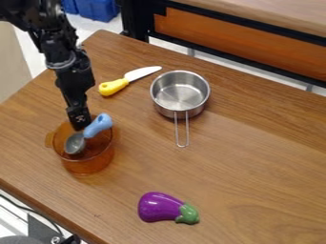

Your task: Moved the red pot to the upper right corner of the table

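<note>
The gripper point(79, 123) hangs down from the upper left, its lower end at the back rim of the pot. An amber-red see-through pot point(88, 164) stands upright on the left part of the table, with a small side handle on its left. A scoop with a grey bowl and a blue handle point(98, 126) rests in the pot, its handle sticking up over the rim just right of the gripper. How the fingers meet the rim cannot be told.
A steel saucepan point(180, 91) stands right of the gripper, its wire handle toward the front. Behind the pot lies a yellow-handled knife point(115, 86). A purple toy eggplant point(159, 207) lies near the front of the wooden table point(255, 157).
</note>
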Controlling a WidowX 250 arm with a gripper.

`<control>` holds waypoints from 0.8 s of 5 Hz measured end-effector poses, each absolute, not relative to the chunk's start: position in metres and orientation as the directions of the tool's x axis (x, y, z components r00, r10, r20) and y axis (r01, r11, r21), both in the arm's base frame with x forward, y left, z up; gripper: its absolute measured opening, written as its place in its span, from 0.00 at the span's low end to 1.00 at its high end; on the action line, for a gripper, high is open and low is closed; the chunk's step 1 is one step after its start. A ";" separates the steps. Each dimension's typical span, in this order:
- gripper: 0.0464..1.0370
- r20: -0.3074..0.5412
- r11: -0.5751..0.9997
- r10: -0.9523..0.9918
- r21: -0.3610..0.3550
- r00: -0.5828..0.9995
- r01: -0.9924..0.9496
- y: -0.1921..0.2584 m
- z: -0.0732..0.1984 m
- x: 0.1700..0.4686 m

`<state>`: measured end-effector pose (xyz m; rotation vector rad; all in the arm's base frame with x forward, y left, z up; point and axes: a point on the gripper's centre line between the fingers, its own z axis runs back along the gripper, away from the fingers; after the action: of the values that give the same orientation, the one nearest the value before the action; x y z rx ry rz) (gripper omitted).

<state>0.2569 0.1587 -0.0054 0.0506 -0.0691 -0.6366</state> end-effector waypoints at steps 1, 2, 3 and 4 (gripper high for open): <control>0.89 0.053 0.809 -0.588 0.054 0.807 0.585 0.157 -0.010 0.257; 0.62 0.047 0.817 -0.577 0.010 0.815 0.577 0.157 -0.009 0.253; 0.33 0.049 0.830 -0.557 0.012 0.829 0.557 0.158 -0.007 0.255; 0.13 0.041 0.844 -0.536 -0.004 0.843 0.536 0.159 -0.008 0.256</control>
<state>0.2563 0.1589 -0.0079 -0.0156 -0.0383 -0.5660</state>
